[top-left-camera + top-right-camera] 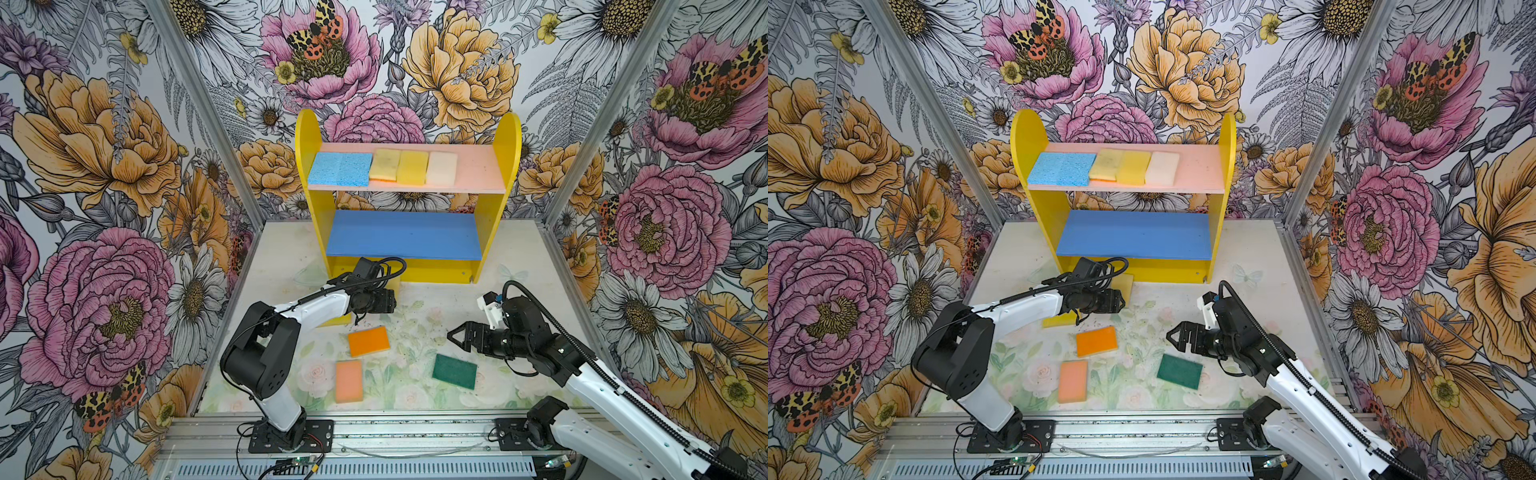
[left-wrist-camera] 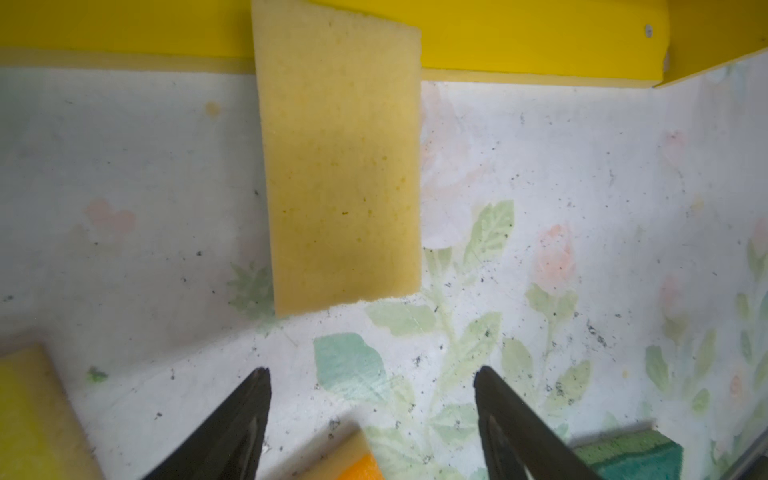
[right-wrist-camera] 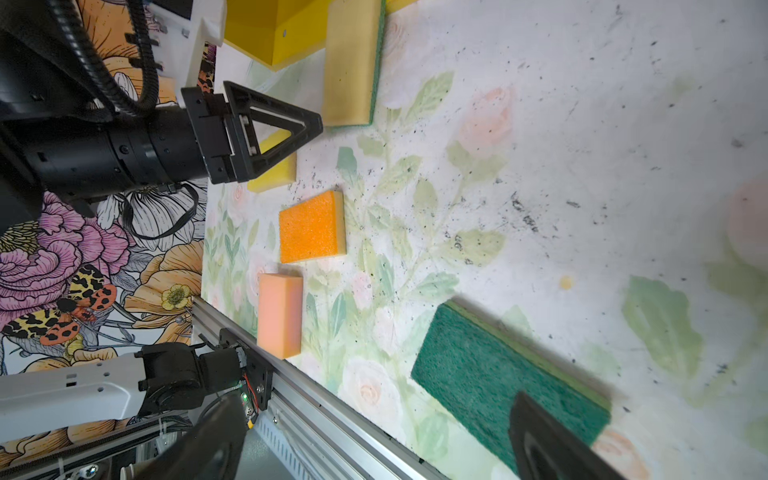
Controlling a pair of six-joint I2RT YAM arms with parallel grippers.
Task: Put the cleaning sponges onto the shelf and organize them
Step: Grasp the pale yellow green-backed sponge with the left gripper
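The shelf holds two light blue sponges, two yellow ones and a cream one on its pink board; the blue board is bare. My left gripper stands open just short of a yellow sponge lying against the shelf's base, with nothing between its fingers. A second yellow sponge lies under that arm. Orange, peach and dark green sponges lie on the table. My right gripper hovers open above the green one.
Flowered walls with metal posts close in the table on three sides. An aluminium rail carrying both arm bases runs along the front edge. The left arm's elbow stands over the table's front left corner.
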